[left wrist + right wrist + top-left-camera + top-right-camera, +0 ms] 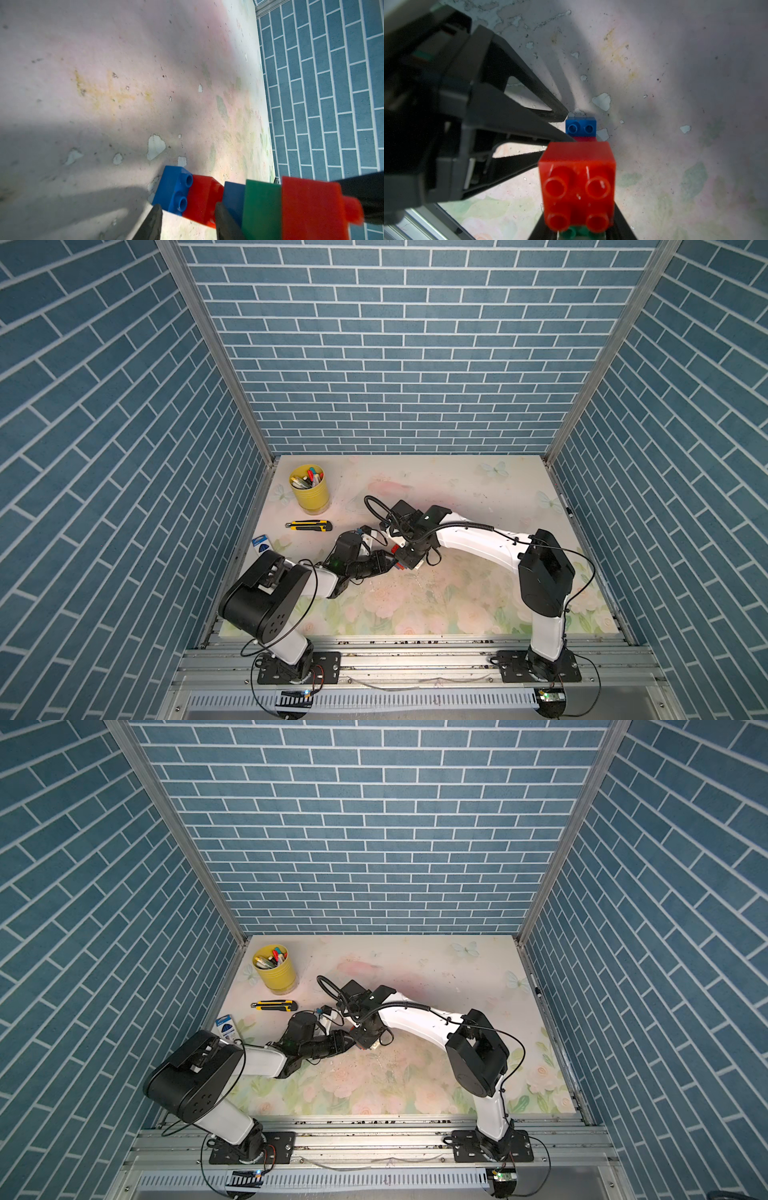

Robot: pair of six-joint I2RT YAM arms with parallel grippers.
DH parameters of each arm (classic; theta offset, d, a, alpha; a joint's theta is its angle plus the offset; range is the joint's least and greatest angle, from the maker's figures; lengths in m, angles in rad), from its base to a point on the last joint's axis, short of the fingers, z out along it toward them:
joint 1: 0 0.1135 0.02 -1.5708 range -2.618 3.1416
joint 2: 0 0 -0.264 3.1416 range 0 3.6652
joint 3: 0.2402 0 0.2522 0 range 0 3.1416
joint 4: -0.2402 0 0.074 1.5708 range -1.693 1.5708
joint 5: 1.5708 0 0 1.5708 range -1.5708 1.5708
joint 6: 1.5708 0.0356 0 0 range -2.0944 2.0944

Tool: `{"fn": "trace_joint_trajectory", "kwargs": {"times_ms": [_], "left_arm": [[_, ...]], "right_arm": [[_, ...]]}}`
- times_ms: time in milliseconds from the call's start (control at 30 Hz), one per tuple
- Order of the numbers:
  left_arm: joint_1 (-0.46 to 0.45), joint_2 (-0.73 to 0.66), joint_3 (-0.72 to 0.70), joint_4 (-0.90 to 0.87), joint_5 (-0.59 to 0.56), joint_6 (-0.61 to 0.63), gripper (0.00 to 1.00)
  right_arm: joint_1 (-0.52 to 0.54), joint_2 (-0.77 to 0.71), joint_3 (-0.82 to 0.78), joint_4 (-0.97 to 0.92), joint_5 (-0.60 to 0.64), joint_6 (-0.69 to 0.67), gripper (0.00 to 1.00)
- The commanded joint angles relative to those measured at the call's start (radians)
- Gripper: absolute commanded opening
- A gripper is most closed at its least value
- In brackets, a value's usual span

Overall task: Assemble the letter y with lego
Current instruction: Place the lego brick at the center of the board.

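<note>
The letter y [261, 207] is held over the table [457, 497], near its middle, as a row of red, green, blue, red and blue bricks. The left gripper [187, 207] is clamped on the blue-and-red pair [187, 195] at 1 end. The right gripper [402, 565] is clamped on the opposite end, beside a red brick [577, 182] showing 4 studs. Toward the left edge lie a utility knife [308, 525] and a blue packet [262, 545]. A yellow cup [309, 489] of pens stands near the back left corner.

Knife [308, 525] lies before cup [309, 489], left of letter y [577, 182].
</note>
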Motion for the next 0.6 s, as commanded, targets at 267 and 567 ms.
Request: {"fn": "trace_joint_trajectory", "kwargs": {"times_ms": [267,567], "left_arm": [[0.013,0.073,-0.07,-0.286,-0.13,0.028,0.43],[0.014,0.073,-0.07,-0.288,-0.13,0.027,0.43]], "right_arm": [[-0.013,-0.007,-0.04,-0.097,0.038,-0.015,0.31],[-0.031,-0.038,-0.067,-0.081,0.004,0.002,0.31]]}}
